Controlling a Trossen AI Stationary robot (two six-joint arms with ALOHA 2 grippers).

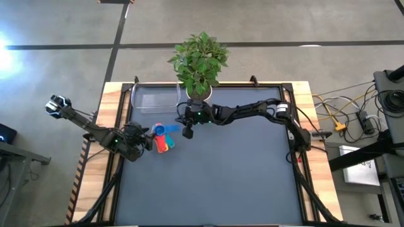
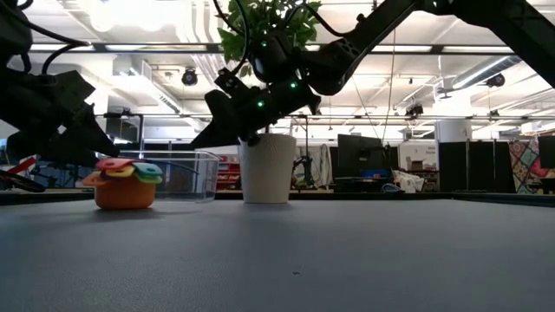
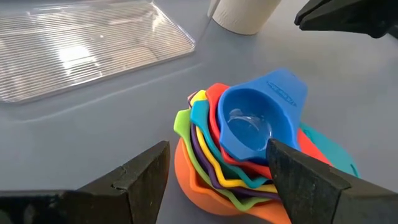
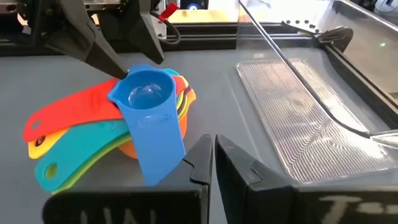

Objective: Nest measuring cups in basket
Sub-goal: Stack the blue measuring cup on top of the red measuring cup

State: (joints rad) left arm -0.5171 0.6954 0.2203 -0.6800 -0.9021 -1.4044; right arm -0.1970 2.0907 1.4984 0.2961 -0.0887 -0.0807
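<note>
Measuring cups [image 3: 249,149] nested on table outside basket [image 1: 154,99], left tool [image 3: 217,171] spread empty, right tool [image 4: 213,155] closed, empty.

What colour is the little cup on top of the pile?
Blue; the top cup shows best in the left wrist view.

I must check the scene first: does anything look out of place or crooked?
Yes. The nested measuring cups stand on the table, outside the empty basket. The blue cup on top sits tilted, its handle splayed from the others.
</note>
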